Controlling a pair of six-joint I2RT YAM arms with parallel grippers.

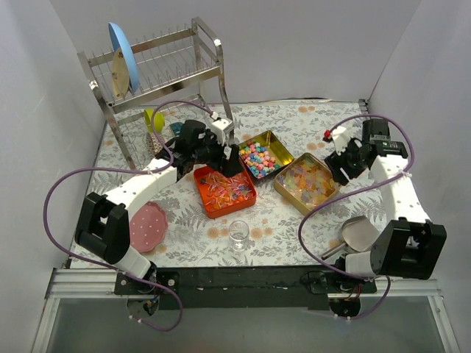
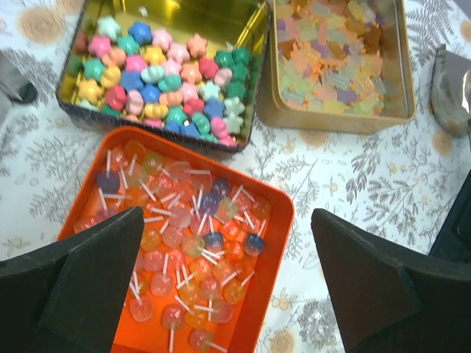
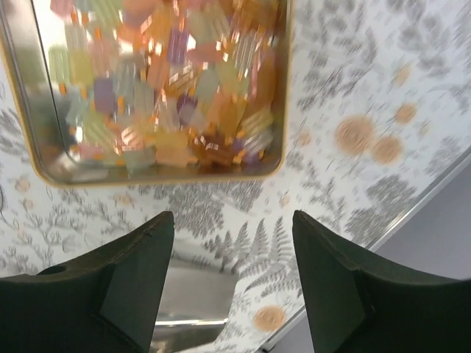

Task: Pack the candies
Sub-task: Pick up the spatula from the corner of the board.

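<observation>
- Three open containers hold the candies (image 1: 259, 159) on the bench (image 1: 294, 118); your left hand (image 1: 223, 162) hovers over the orange tray (image 1: 235, 207), your right hand (image 1: 338, 170) beside the jelly tin (image 1: 289, 198), a glass (image 1: 238, 234) in front.
- Left wrist: fingers (image 2: 88, 279) spread wide, empty, above the wrapped pieces (image 2: 184, 243); their crossed sticks (image 2: 110, 163) may make you lift several at once.
- Right wrist: fingers (image 3: 110, 287) apart, empty, short of the tin; descending here, you'd likely strike its rim.

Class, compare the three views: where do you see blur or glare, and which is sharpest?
Right wrist view: motion blur smears the jellies, and glare streaks the jelly tin. Left wrist view: sharpest, though the star-candy tin mirrors light on its inner wall. Top view: even light, soft shadows, the glass faint.
</observation>
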